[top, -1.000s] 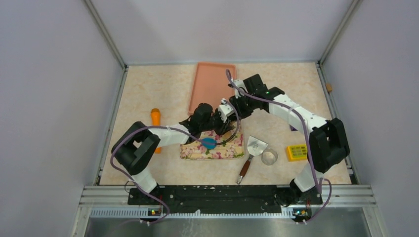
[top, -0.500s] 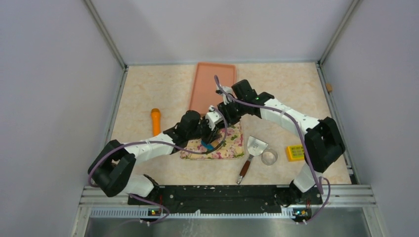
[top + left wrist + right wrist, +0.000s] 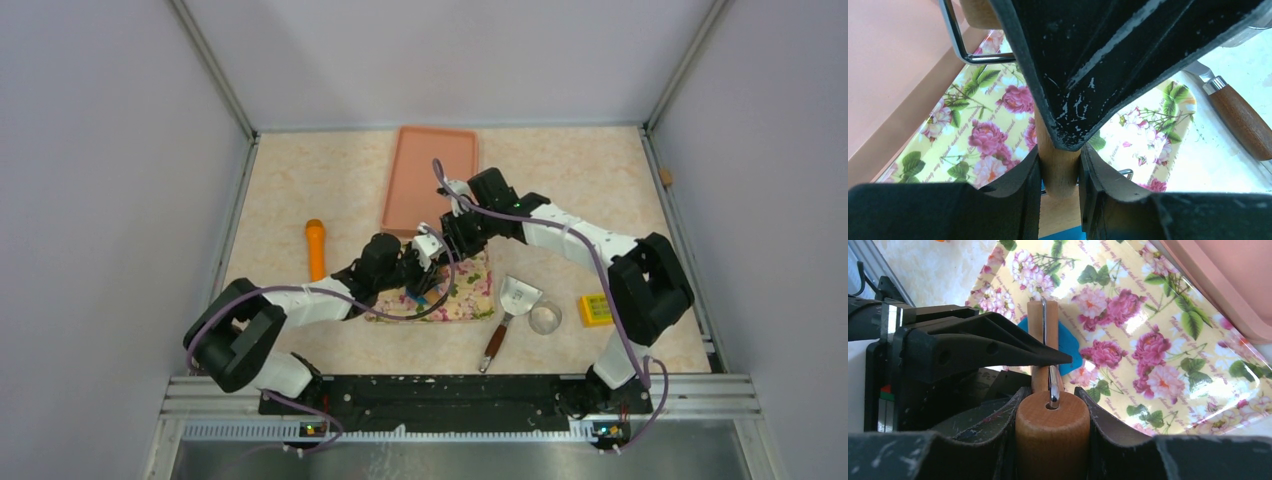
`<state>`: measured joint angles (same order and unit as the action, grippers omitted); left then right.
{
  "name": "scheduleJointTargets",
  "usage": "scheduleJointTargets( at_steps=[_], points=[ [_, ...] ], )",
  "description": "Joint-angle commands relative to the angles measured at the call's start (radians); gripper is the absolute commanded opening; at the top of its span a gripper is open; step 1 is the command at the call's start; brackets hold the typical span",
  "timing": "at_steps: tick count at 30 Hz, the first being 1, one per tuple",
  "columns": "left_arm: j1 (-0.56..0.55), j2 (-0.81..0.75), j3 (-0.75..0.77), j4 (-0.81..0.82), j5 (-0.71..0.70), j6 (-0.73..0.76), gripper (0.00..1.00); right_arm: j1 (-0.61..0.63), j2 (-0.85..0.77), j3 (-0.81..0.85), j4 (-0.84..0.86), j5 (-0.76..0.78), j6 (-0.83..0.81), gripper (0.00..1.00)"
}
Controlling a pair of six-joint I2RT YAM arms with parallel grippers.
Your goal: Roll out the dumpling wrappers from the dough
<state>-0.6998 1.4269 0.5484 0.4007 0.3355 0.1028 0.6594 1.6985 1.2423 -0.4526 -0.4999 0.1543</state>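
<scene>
Both the left jaws and the right jaws are part-closed, the left clamped on the wooden handle and the right on a wooden end barrel of the roller (image 3: pixel 1052 427), with the dough (image 3: pixel 1070 347) beneath it on the mat (image 3: pixel 1158 355). Unequal downward pressure may thin the dough lopsidedly; sticking dough may lift with the roller or tear.

No legible text or labels.
</scene>
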Motion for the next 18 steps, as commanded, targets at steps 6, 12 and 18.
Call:
scheduleJointTargets(
  at_steps=[6,12,18],
  points=[
    [0.003,0.141,-0.064,0.083,-0.027,-0.002,0.0,0.006,0.061,-0.055,0.031,0.163,-0.072,0.0],
    [-0.001,0.196,-0.047,0.115,-0.021,-0.007,0.0,-0.031,0.091,-0.033,0.018,0.182,-0.08,0.0],
    [-0.004,0.259,-0.014,0.14,-0.019,-0.011,0.0,-0.052,0.092,-0.035,0.009,0.207,-0.095,0.0]
  ],
)
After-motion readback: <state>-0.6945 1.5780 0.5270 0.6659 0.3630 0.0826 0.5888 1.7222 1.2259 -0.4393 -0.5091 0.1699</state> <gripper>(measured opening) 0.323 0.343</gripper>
